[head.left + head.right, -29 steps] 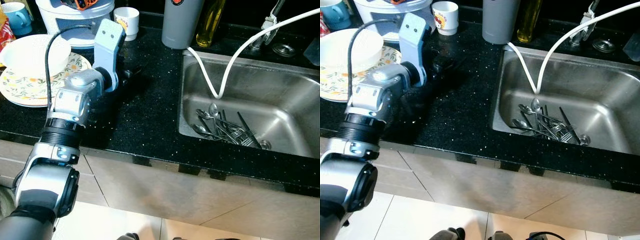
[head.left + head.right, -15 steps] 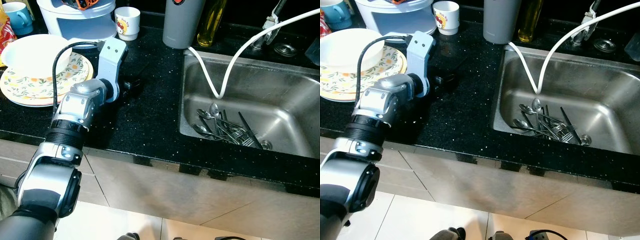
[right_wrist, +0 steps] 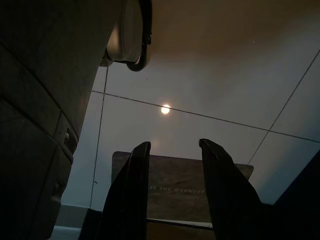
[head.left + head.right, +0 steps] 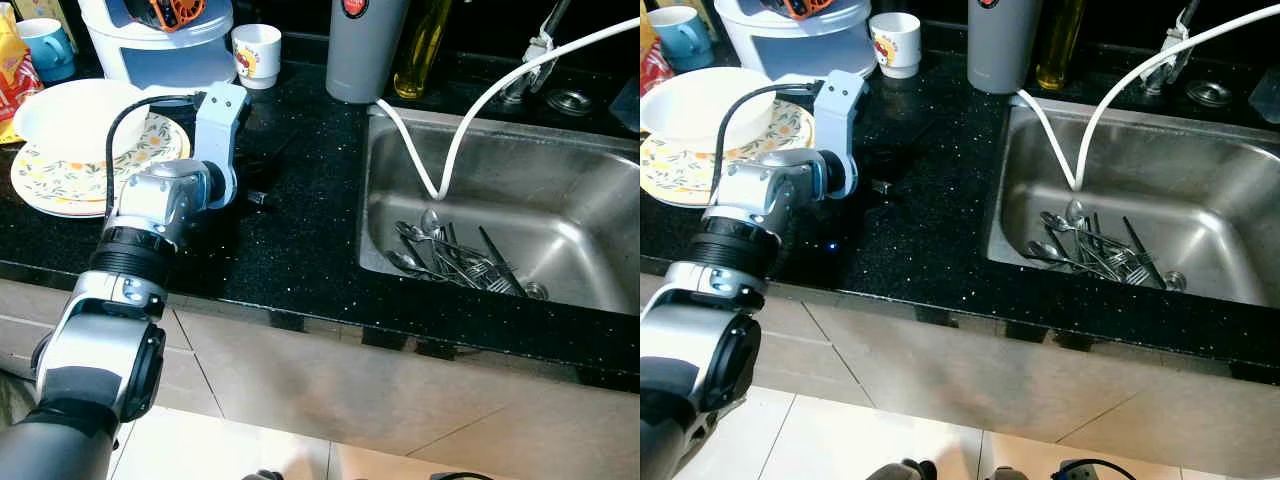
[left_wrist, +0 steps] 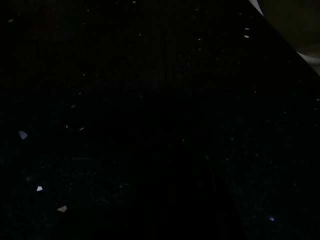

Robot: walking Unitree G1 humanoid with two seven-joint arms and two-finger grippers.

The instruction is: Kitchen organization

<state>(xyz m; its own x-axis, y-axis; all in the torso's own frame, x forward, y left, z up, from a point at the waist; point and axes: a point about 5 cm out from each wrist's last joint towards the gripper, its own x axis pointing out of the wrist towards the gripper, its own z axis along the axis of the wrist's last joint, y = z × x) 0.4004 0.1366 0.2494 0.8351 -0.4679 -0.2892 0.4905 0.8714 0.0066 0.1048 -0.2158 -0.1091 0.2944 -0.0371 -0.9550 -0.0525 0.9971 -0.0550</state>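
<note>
My left arm reaches over the black stone counter [image 4: 300,230]. Its left gripper [image 4: 264,168] lies low over the counter, just right of the stacked floral plates [image 4: 60,180] that carry a white bowl [image 4: 72,115]. The black fingers merge with the dark stone. The left wrist view is nearly black, with only speckled stone and its edge at the top right to make out. Spoons and forks [image 4: 455,262] lie in a heap in the steel sink [image 4: 570,190]. My right gripper [image 3: 172,150] hangs idle and open above floor tiles and a mat.
A white hose [image 4: 470,110] loops from the tap [image 4: 535,50] into the sink. Along the back stand a grey canister [image 4: 362,50], an oil bottle [image 4: 420,50], a white cup [image 4: 257,52], a white and blue appliance [image 4: 165,45] and a blue mug [image 4: 45,45].
My left wrist has sunk lower toward the counter and drawn back slightly. The head view has shifted a little. The cutlery and dishes have not moved.
</note>
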